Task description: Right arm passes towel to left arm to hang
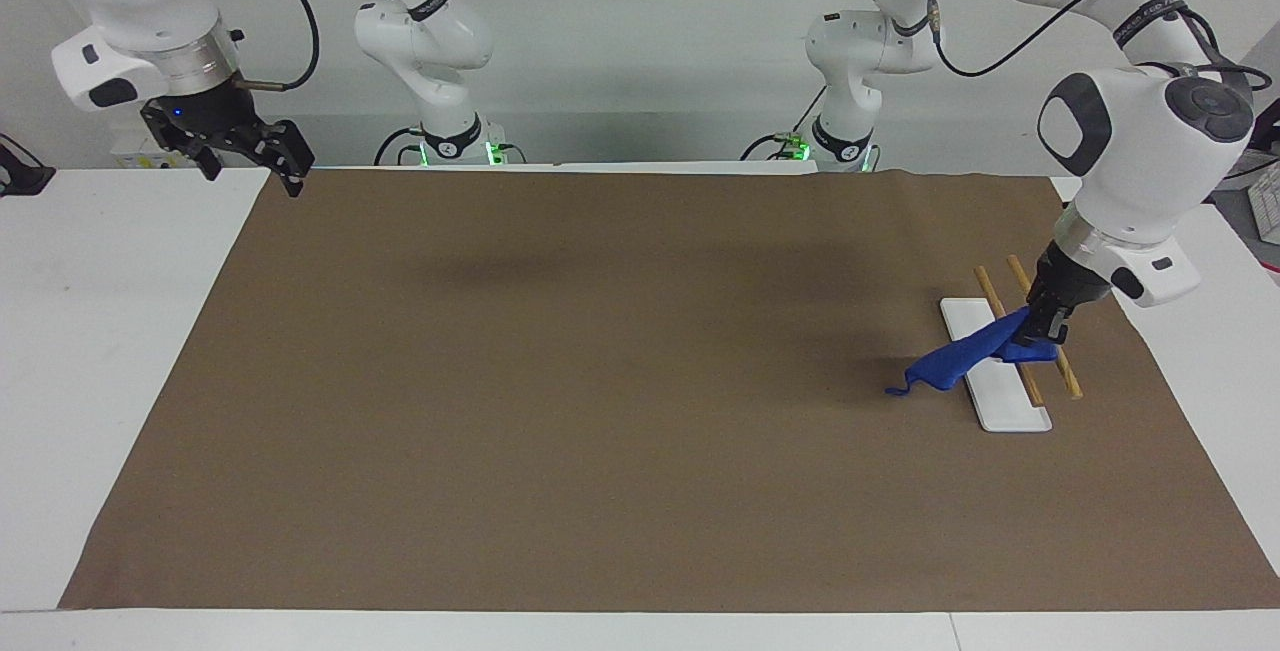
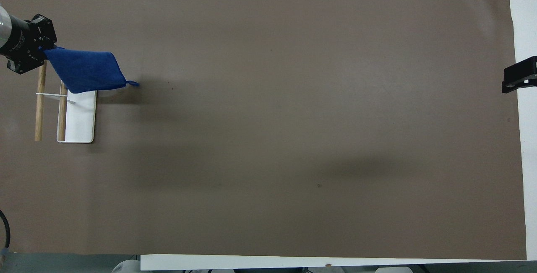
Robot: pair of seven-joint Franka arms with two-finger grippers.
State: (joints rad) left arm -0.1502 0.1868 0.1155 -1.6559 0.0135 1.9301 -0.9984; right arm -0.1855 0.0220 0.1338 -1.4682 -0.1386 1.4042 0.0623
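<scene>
Towel [image 1: 965, 357] [image 2: 86, 70] held above the rack [image 1: 1005, 361] [image 2: 67, 111] at the left arm's end of the surface [image 1: 600, 381] [image 2: 268, 122]. Rack made up of a white tray base [image 1: 1000, 401] [image 2: 82, 118] and two wooden rails [image 1: 1060, 366] [image 2: 40, 109]; tray bare, nothing lying in it. Left gripper [image 1: 1040, 326] [image 2: 29, 48] tilted over the rails, jaws clamped on one end of the towel. Long axis of the towel running crosswise to the rails, from the gripper out over the tray toward the middle of the surface. Free end drooping lower than the gripped end, its corner loop [image 1: 893, 390] [image 2: 132, 83] pointing away from the rack, just past the tray edge; touching the surface or not: cannot tell. Right gripper [image 1: 250, 156] [image 2: 520, 80] raised well apart from the rack, over the edge of the brown mat at the right arm's end, jaws apart and holding nothing, blue light showing.
</scene>
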